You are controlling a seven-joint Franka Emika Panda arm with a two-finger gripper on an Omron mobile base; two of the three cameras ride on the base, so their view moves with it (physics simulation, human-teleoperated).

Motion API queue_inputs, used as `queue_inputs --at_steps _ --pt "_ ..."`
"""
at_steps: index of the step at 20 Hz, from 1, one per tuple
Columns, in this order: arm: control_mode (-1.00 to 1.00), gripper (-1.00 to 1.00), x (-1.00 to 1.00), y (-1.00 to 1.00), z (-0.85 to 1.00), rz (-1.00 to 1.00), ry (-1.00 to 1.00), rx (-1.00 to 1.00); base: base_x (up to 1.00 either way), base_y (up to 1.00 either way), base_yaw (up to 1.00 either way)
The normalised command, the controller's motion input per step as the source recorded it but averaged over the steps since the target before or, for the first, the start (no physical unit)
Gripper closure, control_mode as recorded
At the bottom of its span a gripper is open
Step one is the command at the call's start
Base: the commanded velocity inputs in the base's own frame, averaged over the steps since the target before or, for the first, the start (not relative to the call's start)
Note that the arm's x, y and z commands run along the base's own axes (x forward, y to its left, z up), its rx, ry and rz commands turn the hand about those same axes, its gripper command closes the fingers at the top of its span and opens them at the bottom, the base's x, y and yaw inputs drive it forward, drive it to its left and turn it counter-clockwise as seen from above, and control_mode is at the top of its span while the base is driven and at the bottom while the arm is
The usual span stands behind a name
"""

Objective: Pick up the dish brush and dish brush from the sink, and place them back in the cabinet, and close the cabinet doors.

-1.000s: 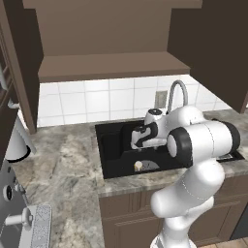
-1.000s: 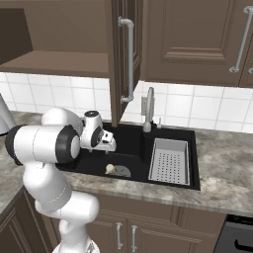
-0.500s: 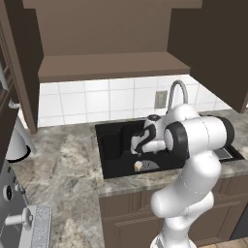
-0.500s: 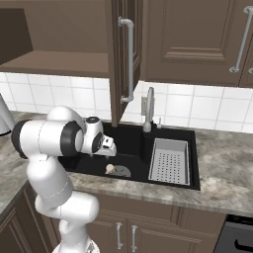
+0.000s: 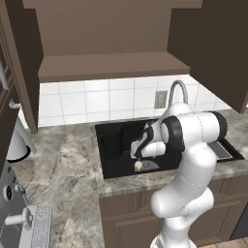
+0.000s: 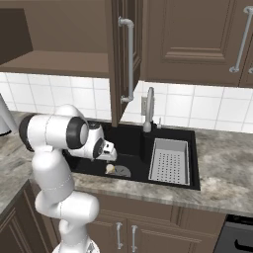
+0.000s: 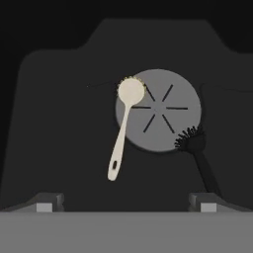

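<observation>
Gripper (image 7: 126, 205) wide open, empty, above sink (image 7: 59, 123); white brush (image 7: 123, 129) at 12, black brush (image 7: 197, 153) at 4, heads on drain (image 7: 163, 111).

The black rectangular sink (image 6: 133, 143) is sunk into the mottled stone bench (image 5: 68, 179), with the curved grey faucet (image 6: 148, 108) at its back edge. In the hand view, the whitish-handled dish brush (image 7: 122, 133) lies on the basin floor, its head on the left rim of the round grey drain (image 7: 163, 108). The black-handled dish brush (image 7: 197, 153) lies to its right, head at the drain's lower right edge. A perforated grey rack (image 6: 169, 160) fills the sink's right part. The dark brown wooden wall cabinet (image 5: 111, 65) hangs above, its panelled doors (image 6: 123, 54) swung open.
</observation>
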Motion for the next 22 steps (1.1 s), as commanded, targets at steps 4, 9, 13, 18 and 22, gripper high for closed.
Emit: queue_inputs --at_steps 4,9,13,18,22 --pt "-1.0 -1.0 0.01 -0.01 -0.29 0.0 0.0 0.0 0.0 0.0 0.0" --pt "-1.0 -1.0 0.09 0.0 -0.24 0.0 0.0 0.0 0.0 0.0 0.0" --pt "-1.0 -1.0 0.18 0.0 -0.18 0.0 0.0 0.0 0.0 0.0 0.0" --pt "-1.0 -1.0 0.12 0.0 -0.14 0.0 0.0 0.0 0.0 0.0 0.0" --pt "-1.0 -1.0 0.12 0.0 -0.14 0.0 0.0 0.0 0.0 0.0 0.0"
